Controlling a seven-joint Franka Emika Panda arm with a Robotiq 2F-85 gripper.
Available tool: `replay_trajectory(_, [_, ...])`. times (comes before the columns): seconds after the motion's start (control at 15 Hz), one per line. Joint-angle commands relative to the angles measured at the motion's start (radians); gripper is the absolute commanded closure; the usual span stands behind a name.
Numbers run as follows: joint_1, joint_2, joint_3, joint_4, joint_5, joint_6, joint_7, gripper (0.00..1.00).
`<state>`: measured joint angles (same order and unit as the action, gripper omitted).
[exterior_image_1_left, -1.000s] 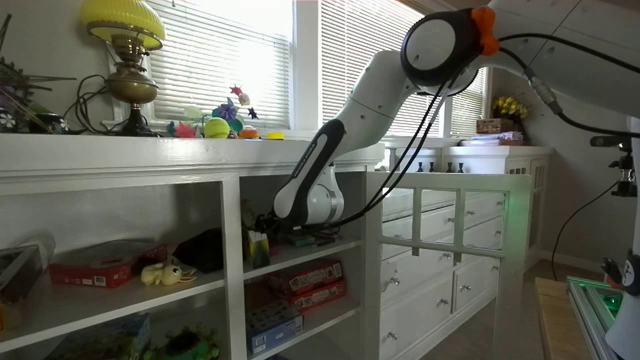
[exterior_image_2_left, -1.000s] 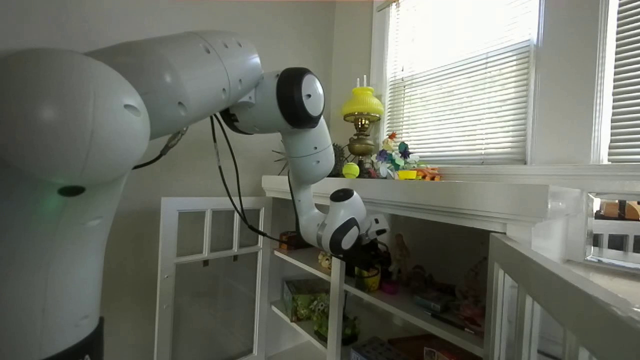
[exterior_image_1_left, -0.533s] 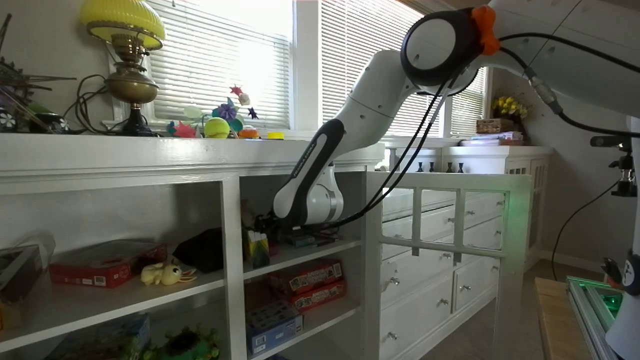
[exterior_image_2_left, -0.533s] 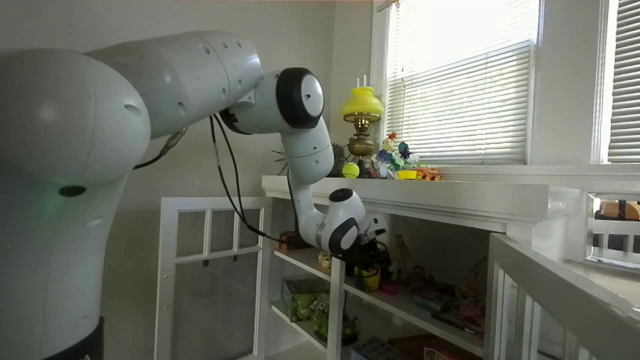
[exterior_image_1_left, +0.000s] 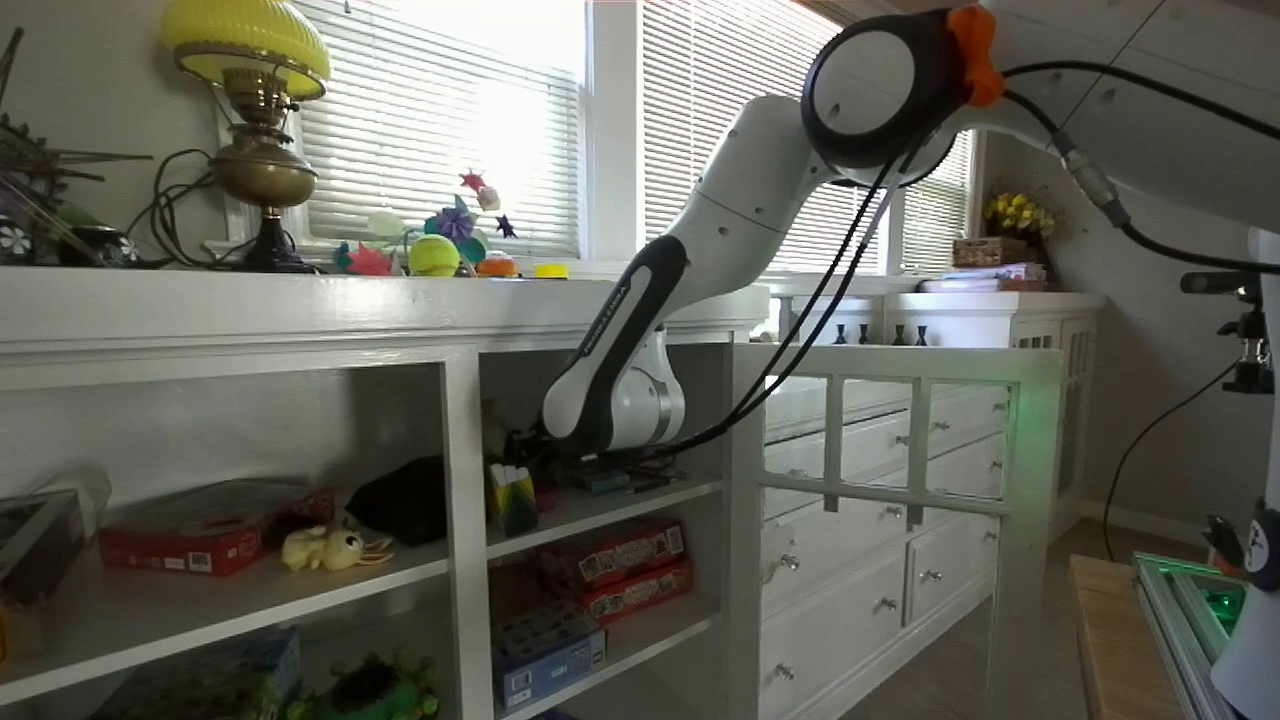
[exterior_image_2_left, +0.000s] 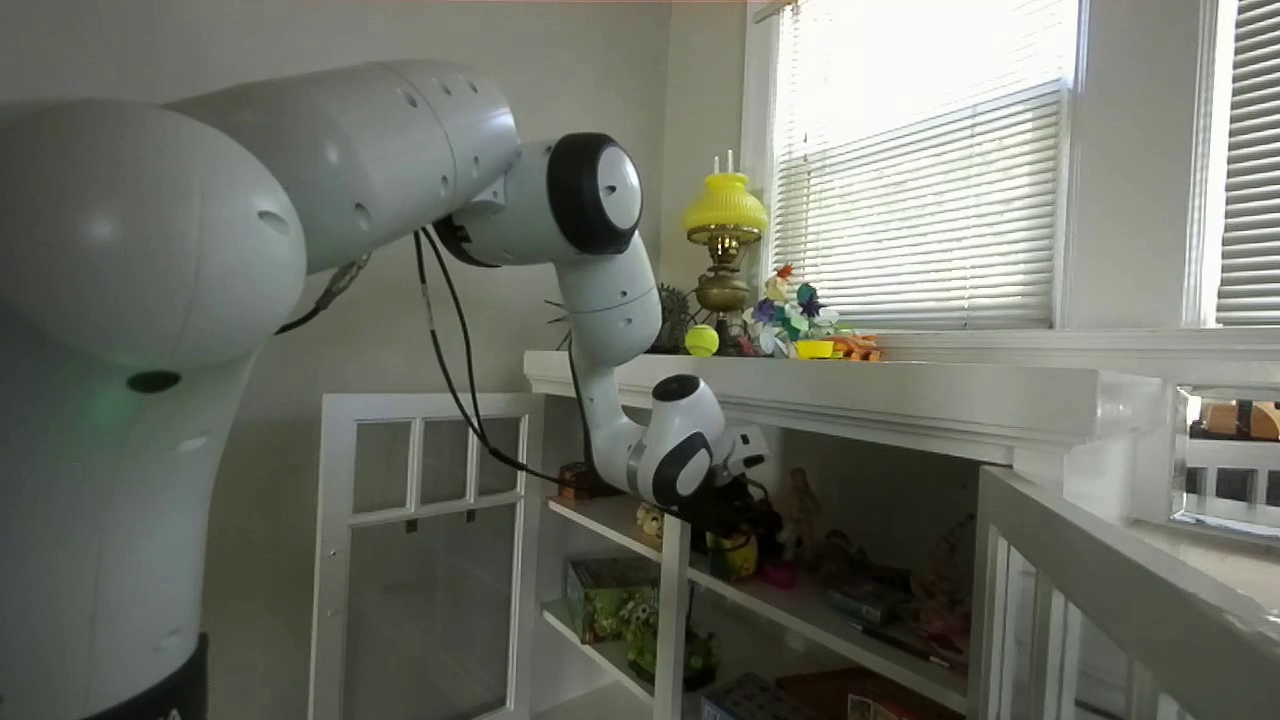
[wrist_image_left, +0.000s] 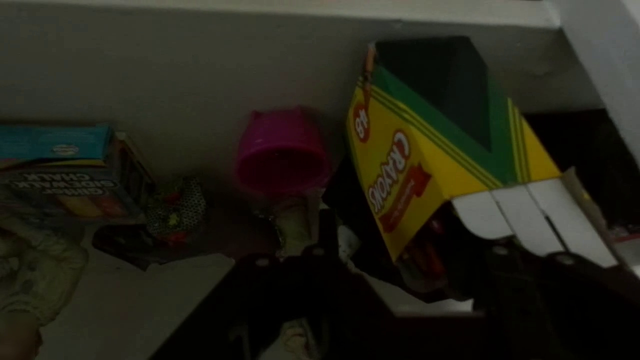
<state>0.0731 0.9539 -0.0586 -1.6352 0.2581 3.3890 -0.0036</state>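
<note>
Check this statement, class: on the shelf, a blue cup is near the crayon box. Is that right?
Not quite: the wrist view shows that the cup is pink, not blue. It is indeed near the crayon box on the shelf.

Exterior views flank the arm (exterior_image_1_left: 735, 225), both facing the cabinet (exterior_image_1_left: 463, 500); wrist view looks closely, crayon box (wrist_image_left: 425, 142) at two o'clock.

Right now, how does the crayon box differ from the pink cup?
The crayon box is printed in yellow and green; the pink cup is plain. The crayon box is angular; the pink cup is rounded. The crayon box looks larger than the pink cup. The crayon box has white flaps at its opening; the pink cup shows a bare rim. Both are open at one end.
</note>
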Motion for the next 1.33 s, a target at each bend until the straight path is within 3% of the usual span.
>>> replay_trajectory(0.0, [0.033, -0.047, -0.028, -0.074, -0.008, -0.004, 0.05, 0.47])
replay_trajectory(0.2, [0.041, -0.065, -0.034, -0.107, -0.006, 0.003, 0.06, 0.54])
replay_trajectory(0.47, [0.048, -0.088, -0.042, -0.147, -0.002, 0.005, 0.072, 0.86])
replay_trajectory(0.67, [0.052, -0.103, -0.047, -0.176, -0.001, 0.008, 0.081, 0.99])
replay_trajectory(1.27, [0.058, -0.124, -0.057, -0.205, 0.002, 0.011, 0.092, 0.97])
